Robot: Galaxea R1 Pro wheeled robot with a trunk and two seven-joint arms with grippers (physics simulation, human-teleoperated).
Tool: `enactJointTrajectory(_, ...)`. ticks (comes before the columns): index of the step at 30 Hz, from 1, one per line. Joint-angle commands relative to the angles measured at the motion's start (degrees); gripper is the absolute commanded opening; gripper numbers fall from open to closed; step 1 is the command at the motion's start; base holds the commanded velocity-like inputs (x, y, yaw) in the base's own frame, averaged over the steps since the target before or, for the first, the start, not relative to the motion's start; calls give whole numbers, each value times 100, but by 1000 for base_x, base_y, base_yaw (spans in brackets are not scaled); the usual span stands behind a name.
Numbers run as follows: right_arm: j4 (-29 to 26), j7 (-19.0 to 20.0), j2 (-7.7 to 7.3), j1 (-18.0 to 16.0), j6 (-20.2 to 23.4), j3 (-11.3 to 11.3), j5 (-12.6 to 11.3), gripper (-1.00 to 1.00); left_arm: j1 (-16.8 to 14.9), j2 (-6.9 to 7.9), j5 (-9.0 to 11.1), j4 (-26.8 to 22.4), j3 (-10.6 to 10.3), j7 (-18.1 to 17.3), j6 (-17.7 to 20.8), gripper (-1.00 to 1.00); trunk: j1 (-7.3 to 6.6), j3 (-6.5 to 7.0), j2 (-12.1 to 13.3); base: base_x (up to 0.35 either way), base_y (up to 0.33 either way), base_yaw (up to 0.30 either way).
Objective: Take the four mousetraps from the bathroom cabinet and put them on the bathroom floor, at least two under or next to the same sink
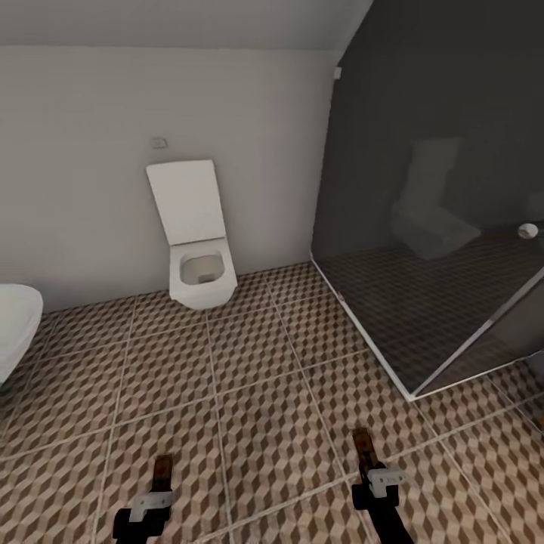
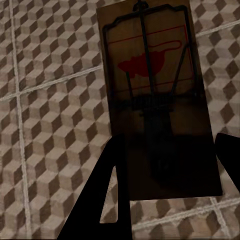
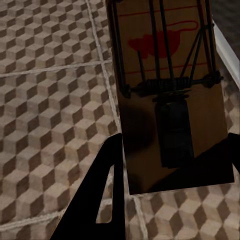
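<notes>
- We carry one mousetrap in each claw. The left gripper (image 1: pixel 155 495) is clenched on the left mousetrap (image 2: pixel 152 95), whose board runs out between the two fingers in the left wrist view, its red mark and dark wire frame facing the camera.
- The right gripper (image 1: pixel 374 472) is likewise clenched on the right mousetrap (image 3: pixel 167 85), held the same way, near the pale edge of the shower base.
- In the head view both traps show only as narrow brown strips, low and near us, above the bathroom floor (image 1: pixel 249 393); neither touches the tiles yet.
- We judge the task roughly at its middle: two traps are out of the cabinet and in hand, but none that we can see is laid down.
- Ahead stands the white toilet (image 1: pixel 198 261) against the far wall, and to the right the dark glass shower enclosure (image 1: pixel 446 249).
- At the far left edge a white rounded fixture (image 1: pixel 15 329) is cut off; we cannot tell from this sliver whether it is tub or basin.
- The fingertips' contact with the boards is hidden under the traps themselves, so how deep the grip sits is hard to make out.
- Still to do, by our reckoning: reach a spot beside the sink, set these two down, and see to the remaining pair.
</notes>
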Motion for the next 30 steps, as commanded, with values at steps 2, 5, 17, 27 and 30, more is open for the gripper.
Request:
enactJointTrajectory(2, 2, -30, -5, -2, -12, 37, 2, -100, -9, -5, 8, 20, -49, 30, -26, -100, 0, -10, -2, 0, 0, 279)
enactJointTrajectory(5, 5, -30, -5, -2, -12, 38, 2, -100, -10, -4, 8, 20, -49, 30, -26, -100, 0, -20, -2, 0, 0, 279)
enactJointTrajectory(17, 5, -30, -5, -2, -12, 36, 4, -100, -10, -19, 8, 20, -49, 30, -26, -100, 0, -57, -2, 0, 0, 279)
enactJointTrajectory(27, 4, -30, -5, -2, -12, 38, 3, -100, -10, -48, 8, 20, -49, 30, -26, -100, 0, -88, -2, 0, 0, 279)
enactJointTrajectory(30, 8, -30, -5, -2, -12, 38, 2, -100, -10, -48, 8, 20, -49, 30, -26, -100, 0, -97, -2, 0, 0, 279)
